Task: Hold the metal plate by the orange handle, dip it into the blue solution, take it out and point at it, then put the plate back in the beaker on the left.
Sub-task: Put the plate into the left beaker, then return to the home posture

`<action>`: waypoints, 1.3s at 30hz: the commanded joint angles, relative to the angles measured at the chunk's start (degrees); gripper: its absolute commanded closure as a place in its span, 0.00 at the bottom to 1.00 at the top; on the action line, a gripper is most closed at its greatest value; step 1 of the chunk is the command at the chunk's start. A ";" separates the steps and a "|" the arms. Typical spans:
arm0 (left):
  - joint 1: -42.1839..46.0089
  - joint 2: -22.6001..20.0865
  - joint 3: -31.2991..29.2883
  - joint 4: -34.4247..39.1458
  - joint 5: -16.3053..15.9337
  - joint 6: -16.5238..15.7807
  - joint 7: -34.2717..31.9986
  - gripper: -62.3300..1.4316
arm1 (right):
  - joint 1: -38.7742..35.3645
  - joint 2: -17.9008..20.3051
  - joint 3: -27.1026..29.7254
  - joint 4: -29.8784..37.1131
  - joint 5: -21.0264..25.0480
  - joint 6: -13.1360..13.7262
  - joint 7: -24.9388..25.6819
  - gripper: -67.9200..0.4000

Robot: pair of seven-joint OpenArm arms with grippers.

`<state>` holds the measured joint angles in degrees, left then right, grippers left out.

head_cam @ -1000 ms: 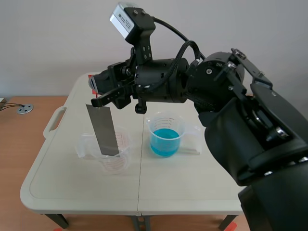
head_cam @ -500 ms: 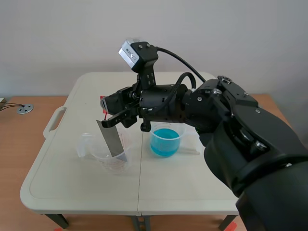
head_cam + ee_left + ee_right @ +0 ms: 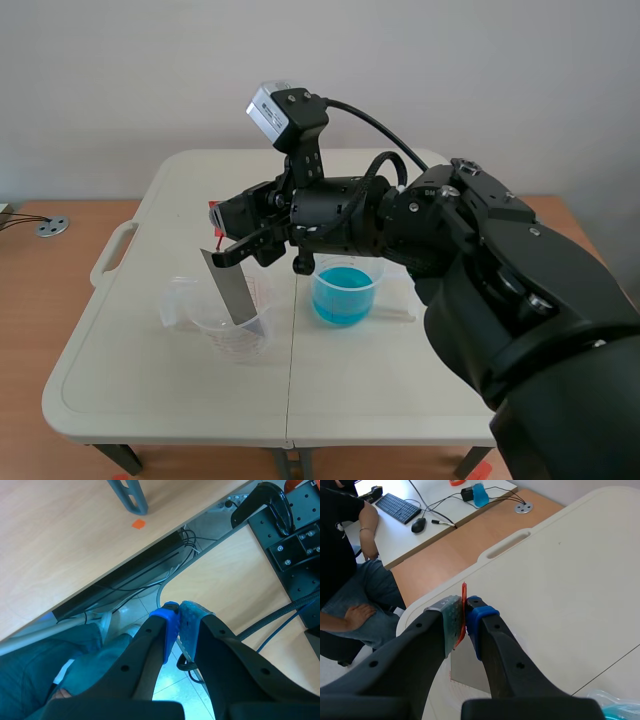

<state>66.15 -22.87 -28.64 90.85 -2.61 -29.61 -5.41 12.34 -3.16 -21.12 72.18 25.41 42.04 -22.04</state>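
Grip by the right jaws on the orange handle [image 3: 464, 610], pinched edge-on between the grey-green pad [image 3: 451, 620] and the blue one. Held there, presumably, to keep the pads off the metal plate [image 3: 232, 288] and off whatever wets it. Hangs below the jaws, that plate, tilted a little, lower end inside the clear beaker [image 3: 238, 335] directly beneath them. Cannot tell whether it touches the beaker's bottom. Reached across by the right arm [image 3: 420, 230], hence the long lean over the worktop [image 3: 380, 390].

Blue solution [image 3: 343, 297] in its own upright beaker, just beside the jaws toward the arm's base and apart from the clear one.

Reads as the putting-back step, though the same pose would also fit lifting out at the start. If putting back: the lowering is done, now just spread the jaws. Letting go too high would risk tipping so light a beaker.

Left jaws pressed together on nothing, pads [image 3: 170, 625] meeting, aimed at the floor [image 3: 75, 540] beneath the worktop, well apart from plate and beakers. Parked out of the way, most likely.
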 commanded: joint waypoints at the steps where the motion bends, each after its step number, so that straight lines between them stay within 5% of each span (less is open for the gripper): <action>1: 0.33 0.28 0.07 0.26 -0.59 -0.11 -0.57 0.95 | 0.85 0.13 0.04 0.37 0.33 0.68 0.61 0.97; 5: 0.33 0.28 0.07 0.26 -0.57 -0.11 -0.57 0.93 | 1.01 0.13 0.04 0.37 0.76 0.68 0.61 0.86; 8: 0.33 0.28 0.07 0.26 -0.55 -0.11 -0.57 0.82 | 1.22 0.11 0.07 0.39 2.05 0.68 0.61 0.65; 12: 0.33 0.28 0.07 0.26 -0.55 -0.09 -0.92 0.34 | 1.73 0.11 0.07 0.39 4.20 -1.18 0.83 0.18; 14: 0.33 0.28 0.07 0.26 -0.52 -0.07 -1.53 0.13 | 1.99 0.11 0.04 0.39 5.55 -3.34 1.22 0.03; 18: 0.31 0.28 0.07 0.26 -0.59 -0.07 -3.02 0.03 | 2.27 0.13 0.07 0.39 8.07 -6.95 1.42 0.02; 30: -1.81 0.31 0.17 0.26 -0.76 -0.31 -2.49 0.03 | 2.93 0.66 0.20 1.60 10.27 -6.91 0.59 0.02; 36: -2.75 0.28 0.17 0.26 -0.74 -0.04 -2.49 0.03 | 2.69 4.17 0.17 6.58 11.80 -6.49 0.66 0.02; 39: -3.30 0.26 0.17 0.22 -0.50 2.75 -2.51 0.03 | 1.95 7.48 0.22 9.70 14.75 -6.51 0.94 0.02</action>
<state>63.05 -22.87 -28.51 90.83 -2.81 -27.66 -7.31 13.65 3.05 -21.12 80.18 38.94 35.38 -22.28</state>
